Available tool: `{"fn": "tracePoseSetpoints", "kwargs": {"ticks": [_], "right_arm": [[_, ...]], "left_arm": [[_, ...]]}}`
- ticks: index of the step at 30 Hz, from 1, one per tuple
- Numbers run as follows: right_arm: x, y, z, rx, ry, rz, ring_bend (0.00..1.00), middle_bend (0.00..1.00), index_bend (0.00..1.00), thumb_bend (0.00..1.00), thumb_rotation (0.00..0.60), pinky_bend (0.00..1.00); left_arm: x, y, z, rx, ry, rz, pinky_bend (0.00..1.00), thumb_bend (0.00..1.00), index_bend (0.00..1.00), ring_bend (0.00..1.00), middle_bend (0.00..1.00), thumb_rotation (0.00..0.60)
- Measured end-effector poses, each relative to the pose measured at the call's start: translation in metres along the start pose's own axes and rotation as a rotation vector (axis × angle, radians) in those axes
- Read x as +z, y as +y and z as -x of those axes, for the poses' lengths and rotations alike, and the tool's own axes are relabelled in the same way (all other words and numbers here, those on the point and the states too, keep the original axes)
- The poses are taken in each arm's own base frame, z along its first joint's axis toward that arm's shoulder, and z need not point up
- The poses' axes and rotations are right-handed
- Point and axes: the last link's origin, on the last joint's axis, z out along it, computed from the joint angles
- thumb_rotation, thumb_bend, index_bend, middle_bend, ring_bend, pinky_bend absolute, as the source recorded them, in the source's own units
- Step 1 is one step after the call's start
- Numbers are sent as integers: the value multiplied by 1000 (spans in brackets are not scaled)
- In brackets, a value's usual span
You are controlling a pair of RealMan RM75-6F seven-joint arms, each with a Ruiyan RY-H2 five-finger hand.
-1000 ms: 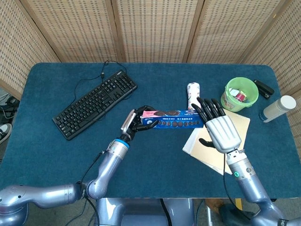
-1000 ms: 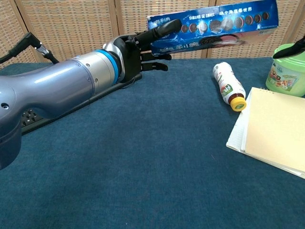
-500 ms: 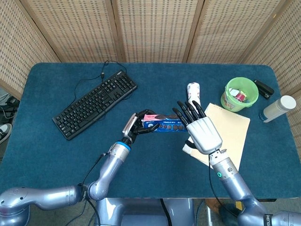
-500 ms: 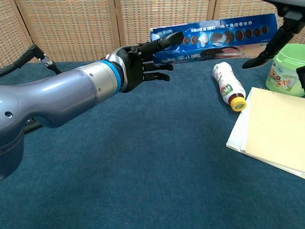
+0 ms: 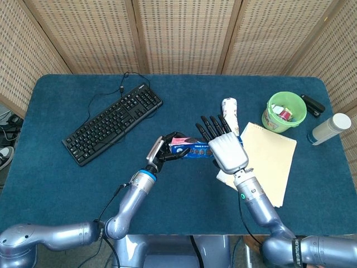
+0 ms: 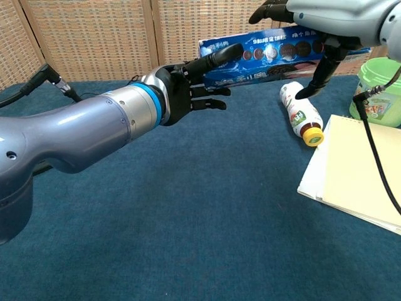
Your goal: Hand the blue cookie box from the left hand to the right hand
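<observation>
My left hand (image 5: 163,153) holds the long blue cookie box (image 5: 191,149) by its left end, up off the blue table. In the chest view the blue cookie box (image 6: 270,58) lies level, with the left hand (image 6: 186,89) wrapped around its near end. My right hand (image 5: 222,146) hovers over the box's right half with its fingers stretched out and apart. From the chest camera the right hand (image 6: 326,19) sits above the box's top edge, its thumb hanging down in front of the box face. The right fingers are not closed around the box.
A black keyboard (image 5: 114,123) lies at the back left. A small white bottle (image 6: 299,113) lies on its side beside a yellow notepad (image 6: 357,175). A green cup (image 5: 286,111), a black stapler (image 5: 312,105) and a white bottle (image 5: 330,128) stand at the far right.
My right hand has swept left from above the notepad to over the box's right half. The left hand has kept its grip, with the box shifted slightly right.
</observation>
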Motion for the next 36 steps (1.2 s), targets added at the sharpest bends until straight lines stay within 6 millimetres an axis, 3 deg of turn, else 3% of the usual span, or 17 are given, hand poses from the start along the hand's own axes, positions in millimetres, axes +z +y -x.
{"fn": "tracePoseSetpoints", "kwargs": {"ticks": [11, 12, 15, 17, 18, 20, 21, 23, 25, 28, 32, 36], "right_arm": [[20, 9, 10, -15, 6, 49, 32, 190, 305, 204, 600, 0], [21, 10, 10, -12, 7, 51, 60, 223, 339, 231, 600, 0], [21, 10, 10, -4, 13, 50, 285, 394, 513, 394, 600, 25], [21, 11, 10, -1, 19, 46, 455, 497, 612, 522, 600, 181], [21, 11, 10, 4, 24, 44, 494, 521, 634, 553, 600, 252], [21, 11, 11, 18, 26, 40, 562, 565, 668, 611, 600, 410], [21, 12, 11, 24, 25, 37, 575, 572, 671, 624, 600, 443], [20, 14, 11, 29, 21, 33, 597, 590, 672, 654, 600, 503], [20, 16, 11, 32, 18, 31, 604, 598, 672, 667, 600, 520], [19, 17, 11, 37, 18, 30, 605, 599, 672, 678, 600, 531], [18, 21, 11, 31, 18, 35, 605, 599, 673, 683, 600, 535], [17, 26, 11, 22, 16, 45, 605, 599, 674, 684, 600, 535]], "left_arm": [[-5, 2, -5, -8, -11, -19, 593, 502, 805, 572, 704, 600], [-5, 2, -5, -8, -11, -19, 593, 502, 805, 572, 704, 600], [-5, 2, -5, -9, -13, -21, 593, 502, 804, 572, 704, 600], [-5, 1, -5, -9, -13, -22, 592, 501, 783, 569, 701, 600], [-5, 1, -5, -8, -14, -22, 588, 499, 761, 560, 690, 600], [-5, 1, -5, -10, -16, -20, 538, 464, 587, 470, 555, 600], [-6, 2, -5, -13, -17, -16, 506, 436, 497, 410, 472, 600], [-6, 3, -5, -16, -24, -11, 356, 325, 237, 190, 195, 599], [-7, 3, -5, -15, -37, -11, 197, 245, 88, 51, 45, 579], [-7, 3, -7, -6, -50, -10, 13, 140, 0, 0, 0, 519], [-10, 3, -12, 19, -77, -29, 0, 98, 0, 0, 0, 443], [-16, 8, -22, 31, -82, -30, 0, 95, 0, 0, 0, 419]]}}
